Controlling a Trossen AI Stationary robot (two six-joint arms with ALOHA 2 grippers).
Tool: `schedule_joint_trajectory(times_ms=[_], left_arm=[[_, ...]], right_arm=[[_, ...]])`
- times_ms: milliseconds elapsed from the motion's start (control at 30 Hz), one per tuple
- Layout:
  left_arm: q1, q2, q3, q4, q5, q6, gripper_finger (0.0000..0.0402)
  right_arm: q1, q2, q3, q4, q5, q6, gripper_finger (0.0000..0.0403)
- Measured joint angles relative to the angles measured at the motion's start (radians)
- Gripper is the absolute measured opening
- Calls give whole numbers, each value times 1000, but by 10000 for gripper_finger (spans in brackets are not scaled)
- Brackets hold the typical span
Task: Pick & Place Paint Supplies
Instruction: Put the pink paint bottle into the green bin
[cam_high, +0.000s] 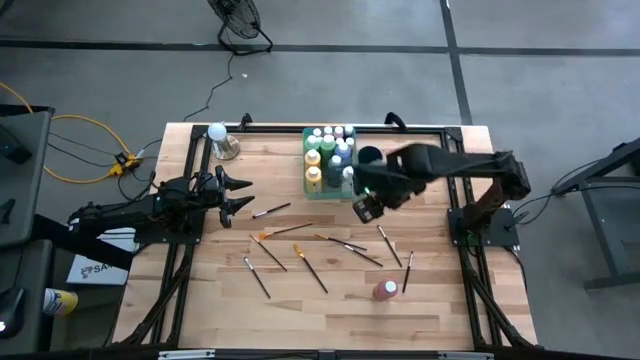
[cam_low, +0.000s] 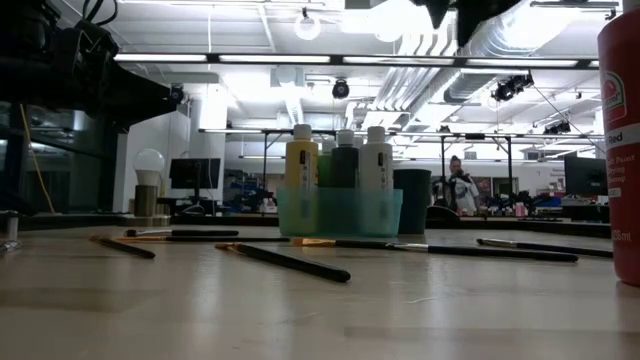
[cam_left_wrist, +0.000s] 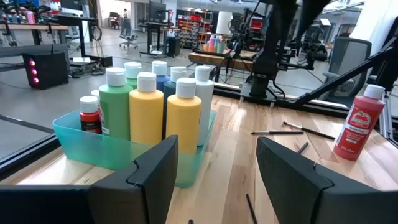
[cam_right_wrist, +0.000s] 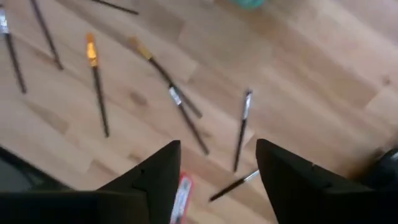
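Several white-capped paint bottles stand upright in a teal tray (cam_high: 326, 160) (cam_left_wrist: 134, 149) (cam_low: 340, 210) near the table's far edge. One red bottle (cam_high: 385, 290) (cam_left_wrist: 357, 127) (cam_low: 620, 150) stands alone toward the near right. Thin paintbrushes (cam_high: 300, 245) (cam_right_wrist: 180, 112) (cam_low: 290, 260) lie flat and scattered across the table's middle. My left gripper (cam_high: 245, 193) (cam_left_wrist: 217, 168) is open at the left, pointing toward the tray and holding nothing. My right gripper (cam_high: 362, 208) (cam_right_wrist: 217, 174) hovers open above the brushes just near of the tray, fingers pointing down, empty.
A clear object with a white ball top (cam_high: 220, 140) (cam_low: 148, 185) stands at the far left corner. A dark cup (cam_high: 370, 157) (cam_low: 411, 200) sits right of the tray. Bare wood lies along the table's near edge.
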Motion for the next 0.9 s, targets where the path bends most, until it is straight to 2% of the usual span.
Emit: schedule_joint_trajectory(times_ms=[233, 533, 900], left_arm=[[0, 0, 0, 0, 0, 0, 211], [0, 0, 0, 0, 0, 0, 211], [0, 0, 0, 0, 0, 0, 211]], right_arm=[[168, -40, -116, 3, -53, 219, 241], [390, -42, -244, 161, -87, 431, 243], [481, -42, -347, 358, -79, 559, 243]])
